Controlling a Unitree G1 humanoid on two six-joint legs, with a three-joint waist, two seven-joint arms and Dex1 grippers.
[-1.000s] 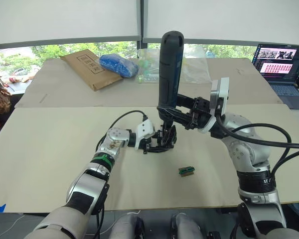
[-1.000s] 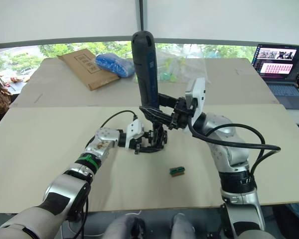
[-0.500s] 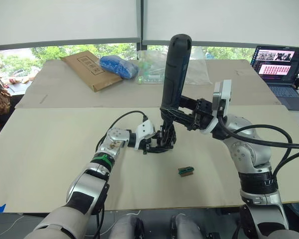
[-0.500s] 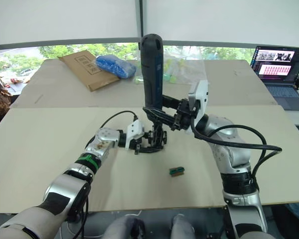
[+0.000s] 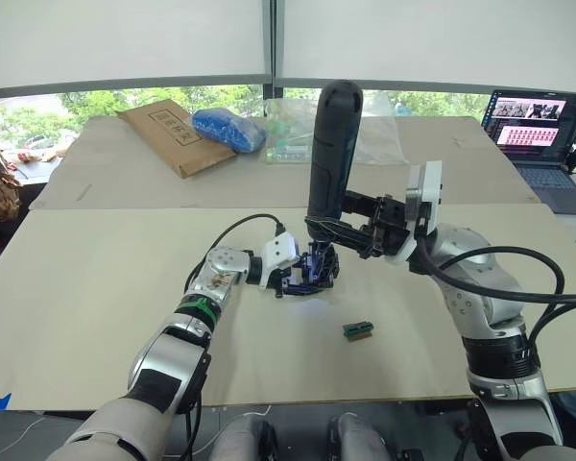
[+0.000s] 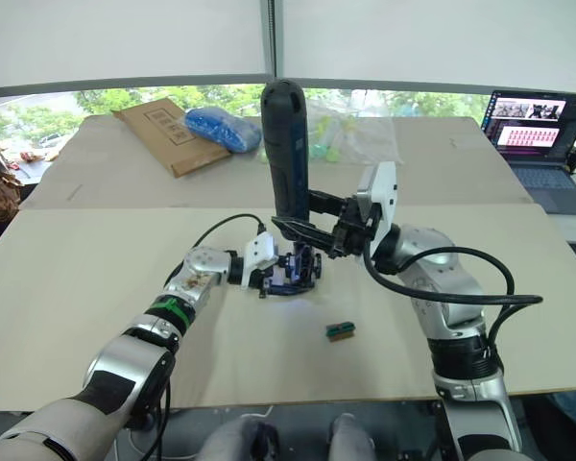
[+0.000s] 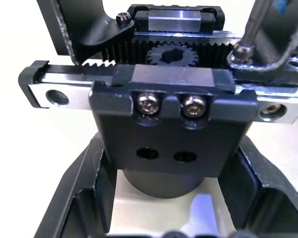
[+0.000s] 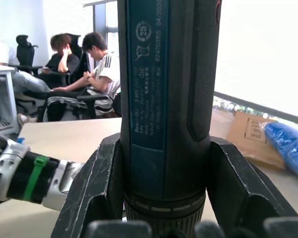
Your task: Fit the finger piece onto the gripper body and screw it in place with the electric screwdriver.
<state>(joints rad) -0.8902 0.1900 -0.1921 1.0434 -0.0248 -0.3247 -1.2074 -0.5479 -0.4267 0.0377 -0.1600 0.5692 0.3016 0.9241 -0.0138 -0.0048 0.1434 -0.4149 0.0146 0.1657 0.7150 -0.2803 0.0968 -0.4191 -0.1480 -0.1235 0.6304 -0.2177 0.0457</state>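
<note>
The gripper body (image 5: 312, 272) stands on the beige table (image 5: 86, 288), its round base and toothed rail close up in the left wrist view (image 7: 164, 114). My left gripper (image 5: 300, 281) is shut on its base, one finger on each side (image 7: 84, 198). The electric screwdriver (image 5: 330, 144) stands nearly upright above it, my right gripper (image 5: 334, 230) shut around its lower casing (image 8: 164, 99). Its thin bit (image 7: 254, 22) rests on a screw in the black finger piece (image 7: 275, 47) seated at one end of the rail. A bluish glow lies on the body.
A small green block (image 5: 359, 329) lies on the table just in front of the work. At the back are a cardboard envelope (image 5: 168, 130), a blue bag (image 5: 228, 127) and clear plastic (image 5: 379, 130). A laptop (image 5: 542, 134) sits far right. Seated people (image 8: 89, 74) show beyond the table.
The screwdriver has stayed near upright and come down a little. A bluish glow now shows on the gripper body. My left gripper has stayed put.
</note>
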